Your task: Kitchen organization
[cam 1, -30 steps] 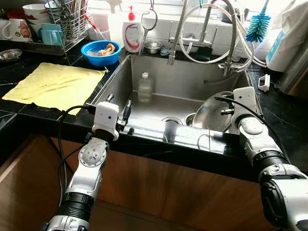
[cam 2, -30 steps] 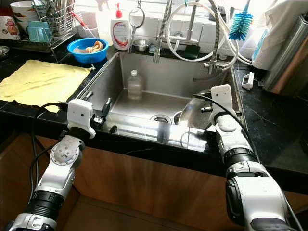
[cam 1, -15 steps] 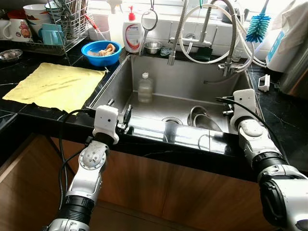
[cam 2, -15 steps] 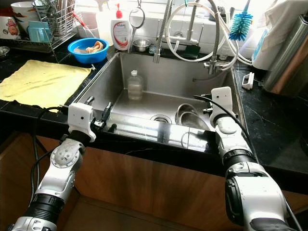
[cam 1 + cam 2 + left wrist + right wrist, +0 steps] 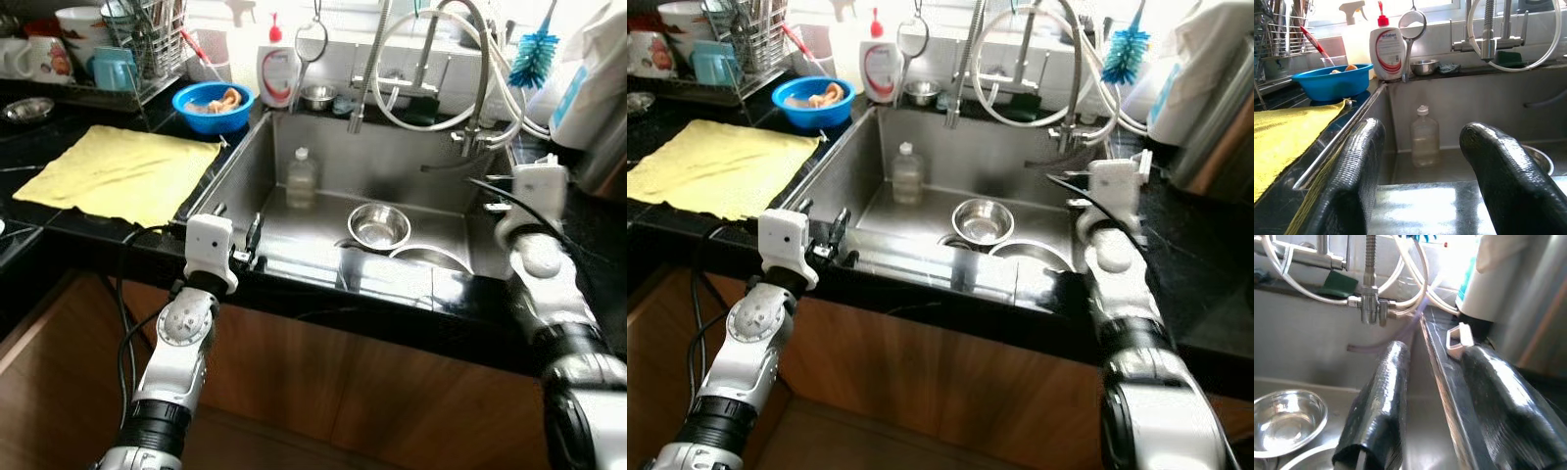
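Observation:
A small steel bowl [image 5: 378, 225] stands upright on the floor of the steel sink [image 5: 392, 162]. Beside it, toward the front right, lies a larger round steel dish [image 5: 431, 259]. A clear plastic bottle [image 5: 301, 179] stands at the sink's back left. My left gripper [image 5: 253, 240] rests at the sink's front left rim, open with nothing between its fingers [image 5: 1352, 171]. My right gripper [image 5: 1435, 357] is up at the sink's right rim, open and empty, with one finger [image 5: 1381, 396] over the basin and the other over the black counter.
A yellow cloth [image 5: 113, 171] lies on the black counter to the left. Behind it are a blue bowl [image 5: 211, 103], a dish rack [image 5: 137, 49] and a soap bottle [image 5: 279, 73]. The faucet and hoses [image 5: 470, 69] hang over the sink's back, beside a blue brush [image 5: 534, 59].
My right gripper stood by a tilted steel dish in the sink; that dish now lies flat and the gripper has drawn up to the right rim. The left arm has barely moved.

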`<state>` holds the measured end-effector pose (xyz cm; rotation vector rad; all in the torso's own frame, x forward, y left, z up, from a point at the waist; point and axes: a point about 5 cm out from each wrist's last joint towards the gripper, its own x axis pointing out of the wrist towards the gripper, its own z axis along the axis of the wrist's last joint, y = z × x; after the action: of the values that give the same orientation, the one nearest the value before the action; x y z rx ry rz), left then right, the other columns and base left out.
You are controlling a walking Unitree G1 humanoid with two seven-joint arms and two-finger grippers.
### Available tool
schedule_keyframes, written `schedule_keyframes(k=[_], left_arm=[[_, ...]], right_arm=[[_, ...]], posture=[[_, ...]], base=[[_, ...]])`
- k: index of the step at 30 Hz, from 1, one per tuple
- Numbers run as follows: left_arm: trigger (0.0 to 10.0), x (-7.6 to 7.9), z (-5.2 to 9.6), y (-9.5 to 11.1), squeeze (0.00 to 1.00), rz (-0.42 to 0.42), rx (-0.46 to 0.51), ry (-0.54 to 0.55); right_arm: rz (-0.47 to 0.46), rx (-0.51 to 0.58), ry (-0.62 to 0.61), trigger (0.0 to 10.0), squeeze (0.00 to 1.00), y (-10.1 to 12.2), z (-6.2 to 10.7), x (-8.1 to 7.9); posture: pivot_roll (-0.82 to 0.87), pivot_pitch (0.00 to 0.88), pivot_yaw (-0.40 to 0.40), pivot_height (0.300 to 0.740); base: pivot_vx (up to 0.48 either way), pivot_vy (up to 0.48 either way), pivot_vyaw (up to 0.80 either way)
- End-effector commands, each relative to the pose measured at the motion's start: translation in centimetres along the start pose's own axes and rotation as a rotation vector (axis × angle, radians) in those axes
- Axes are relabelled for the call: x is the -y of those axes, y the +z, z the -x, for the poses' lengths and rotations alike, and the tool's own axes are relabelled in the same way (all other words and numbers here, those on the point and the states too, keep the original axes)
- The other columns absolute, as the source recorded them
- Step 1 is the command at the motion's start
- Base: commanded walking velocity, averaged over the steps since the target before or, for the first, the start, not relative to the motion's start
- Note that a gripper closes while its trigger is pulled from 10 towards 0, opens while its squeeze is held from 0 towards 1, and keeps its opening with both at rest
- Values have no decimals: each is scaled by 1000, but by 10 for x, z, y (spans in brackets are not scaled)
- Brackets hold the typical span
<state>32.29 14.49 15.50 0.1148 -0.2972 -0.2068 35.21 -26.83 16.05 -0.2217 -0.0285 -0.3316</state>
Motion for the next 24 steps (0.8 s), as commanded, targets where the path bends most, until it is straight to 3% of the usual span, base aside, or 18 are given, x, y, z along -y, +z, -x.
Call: schedule_keyframes(k=[1, 3, 4, 5, 9, 16, 24], left_arm=[[10000, 1, -1, 1, 0, 10, 0, -5], [10000, 0, -1, 1, 0, 18, -1, 4], [10000, 0, -1, 1, 0, 18, -1, 4], [10000, 0, -2, 1, 0, 19, 5, 14], [10000, 0, -2, 3, 0, 19, 18, 24], [10000, -2, -2, 5, 0, 2, 30, 33], [10000, -6, -4, 6, 0, -4, 31, 51]], right_arm=[[-45, 41, -1, 10000, 0, 10, 7, -4], [-76, 102, 64, 10000, 0, 14, 23, -19], [-76, 102, 64, 10000, 0, 14, 23, -19], [-85, 188, 129, 10000, 0, 21, 42, -35], [-111, 219, 161, 10000, 0, 21, 64, -47], [-148, 197, 152, 10000, 0, 23, 69, -49], [-143, 190, 144, 10000, 0, 34, 67, -50]], posture=[[30, 0, -37, 740], [27, 0, -37, 740], [27, 0, -37, 740], [19, 0, -34, 740], [22, 0, -32, 740], [22, 0, -31, 740], [23, 0, -31, 740]], base=[[0, 0, 0], [0, 0, 0], [0, 0, 0], [0, 0, 0], [0, 0, 0], [0, 0, 0], [0, -398, 0]])
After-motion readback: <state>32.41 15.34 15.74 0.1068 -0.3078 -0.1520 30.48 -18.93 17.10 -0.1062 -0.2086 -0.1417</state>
